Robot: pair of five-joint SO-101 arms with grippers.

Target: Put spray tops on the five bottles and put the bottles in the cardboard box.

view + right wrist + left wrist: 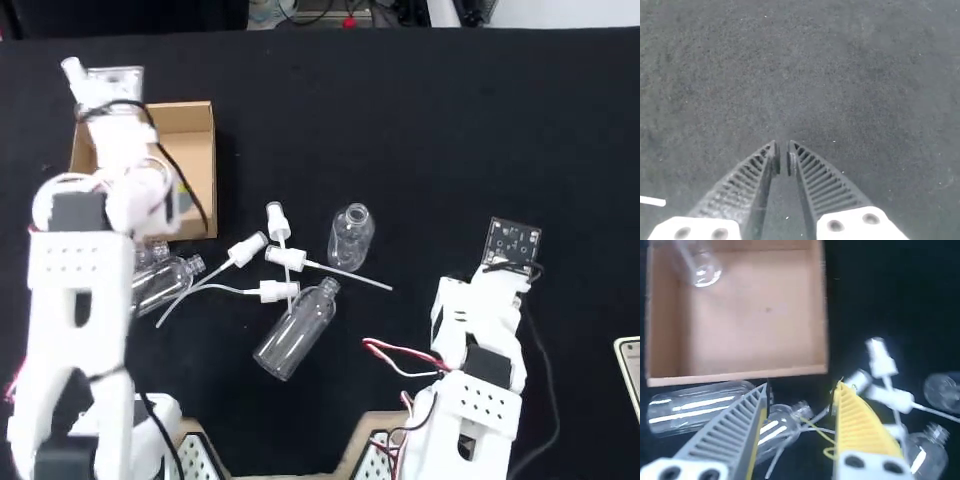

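bottle (pixel 165 283): left-centre of high view, below box (pixel 195 130), neck pointing right
left gripper (pixel 800 387): fingers spread over it; we'd use this arm
right gripper (pixel 782 152): fingers pressed together, well apart

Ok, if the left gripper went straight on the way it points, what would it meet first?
Most likely the uncapped bottle lying between the open fingers of the left gripper. Past it stands the near wall of the cardboard box. Height is unclear, so it might pass over the bottle.

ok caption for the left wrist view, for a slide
Open jaws over an uncapped bottle lying beside the cardboard box, a second bottle inside.
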